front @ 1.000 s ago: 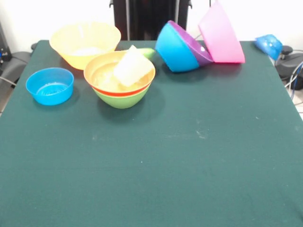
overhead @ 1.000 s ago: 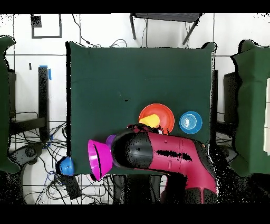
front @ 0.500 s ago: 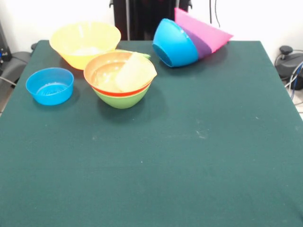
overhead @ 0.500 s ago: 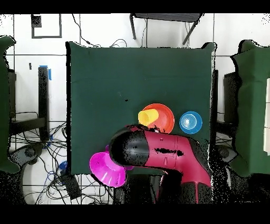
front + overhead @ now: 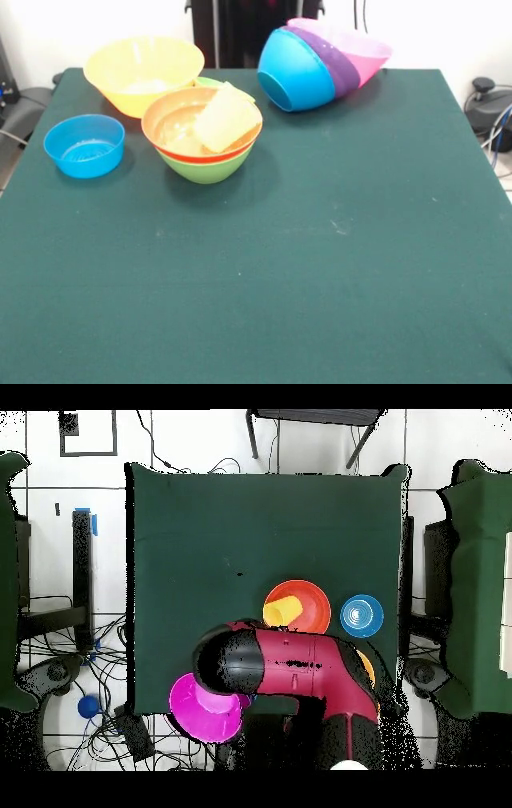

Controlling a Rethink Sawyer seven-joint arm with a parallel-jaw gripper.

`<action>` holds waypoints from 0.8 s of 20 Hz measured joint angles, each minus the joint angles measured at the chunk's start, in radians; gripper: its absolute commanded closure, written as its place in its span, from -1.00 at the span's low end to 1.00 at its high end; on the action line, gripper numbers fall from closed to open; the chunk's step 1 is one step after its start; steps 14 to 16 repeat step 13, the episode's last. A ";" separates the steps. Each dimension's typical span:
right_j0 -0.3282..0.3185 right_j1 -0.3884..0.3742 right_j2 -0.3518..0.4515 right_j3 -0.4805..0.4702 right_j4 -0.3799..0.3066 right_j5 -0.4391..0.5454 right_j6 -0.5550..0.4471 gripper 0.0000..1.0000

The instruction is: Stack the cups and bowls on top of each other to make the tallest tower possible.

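1. We see the tower (image 5: 205, 136) at the table's left-rear part in the front view: a green bowl (image 5: 206, 166) carrying a red-orange bowl (image 5: 184, 128), with the yellow cup (image 5: 224, 118) lying tilted against that bowl's right rim, not upright.
2. A sliver of a second green bowl (image 5: 210, 82) peeks out behind the cup; how it sits we cannot tell.
3. Just behind the tower stands the large orange bowl (image 5: 142, 72); the small blue bowl (image 5: 84, 145) sits apart to the left.
4. At the far edge, a blue bowl (image 5: 294, 74), purple bowl (image 5: 330, 62) and pink bowl (image 5: 356, 50) lie nested and tipped on their side.
5. We judge the risks to be two: that tipped trio may roll or slide off the green table (image 5: 320, 264), since the pink bowl overhangs its edge in the overhead view, and the leaning cup gives no level seat for anything added.
6. The red and black arm (image 5: 290, 669) lies bent over the table's base-side edge, its black end above the pink bowl; the gripper is hidden beneath, so its state we cannot tell.
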State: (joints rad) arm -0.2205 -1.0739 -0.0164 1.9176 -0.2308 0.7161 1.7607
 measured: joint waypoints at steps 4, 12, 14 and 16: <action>0.006 0.012 -0.004 0.000 0.000 -0.025 0.015 -1.00; 0.030 0.047 -0.032 0.000 0.000 -0.104 0.044 -1.00; 0.034 0.049 -0.035 0.000 0.000 -0.109 0.046 -1.00; 0.034 0.049 -0.035 0.000 0.000 -0.109 0.046 -1.00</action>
